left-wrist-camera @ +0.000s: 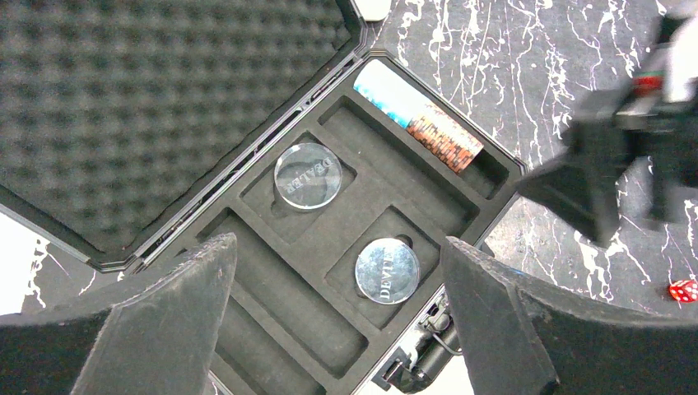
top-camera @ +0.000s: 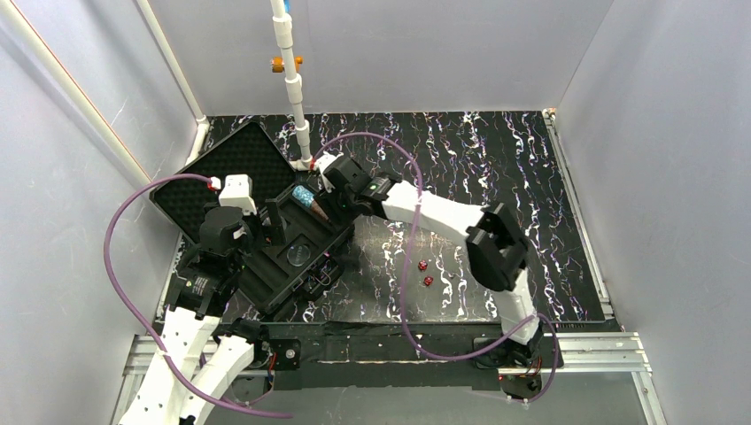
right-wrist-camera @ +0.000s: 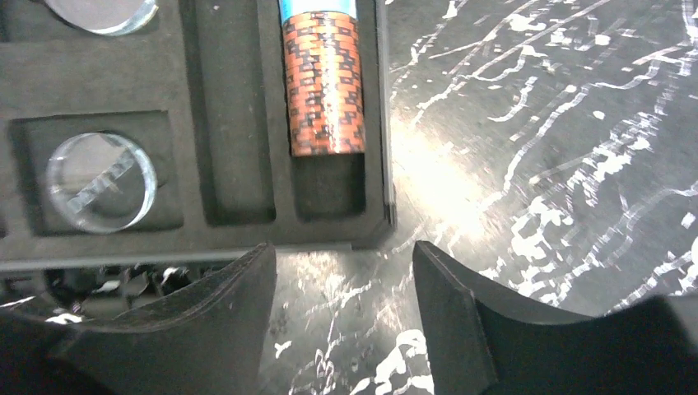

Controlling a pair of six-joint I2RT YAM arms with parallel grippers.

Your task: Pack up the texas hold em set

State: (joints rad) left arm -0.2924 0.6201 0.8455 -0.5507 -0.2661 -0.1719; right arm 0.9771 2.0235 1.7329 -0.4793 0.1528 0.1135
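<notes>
The black case lies open at the left, its foam lid (top-camera: 228, 164) flat and its tray (top-camera: 266, 274) beside it. A blue-white chip stack (left-wrist-camera: 385, 85) and a brown chip stack (left-wrist-camera: 445, 137) lie end to end in the tray's outer slot; the brown stack also shows in the right wrist view (right-wrist-camera: 323, 86). Two clear discs (left-wrist-camera: 308, 176) (left-wrist-camera: 387, 270) sit in foam pockets. Two red dice (top-camera: 422, 265) (top-camera: 429, 281) lie on the table right of the case. My left gripper (left-wrist-camera: 342, 329) hovers open and empty over the tray. My right gripper (right-wrist-camera: 344, 313) is open and empty over the table just off the tray's corner by the chips.
The marbled black table (top-camera: 496, 168) runs to the right of the case. White walls enclose it, and a white pipe (top-camera: 292, 80) stands at the back beside the lid. A purple cable (top-camera: 403, 257) hangs off the right arm near the dice.
</notes>
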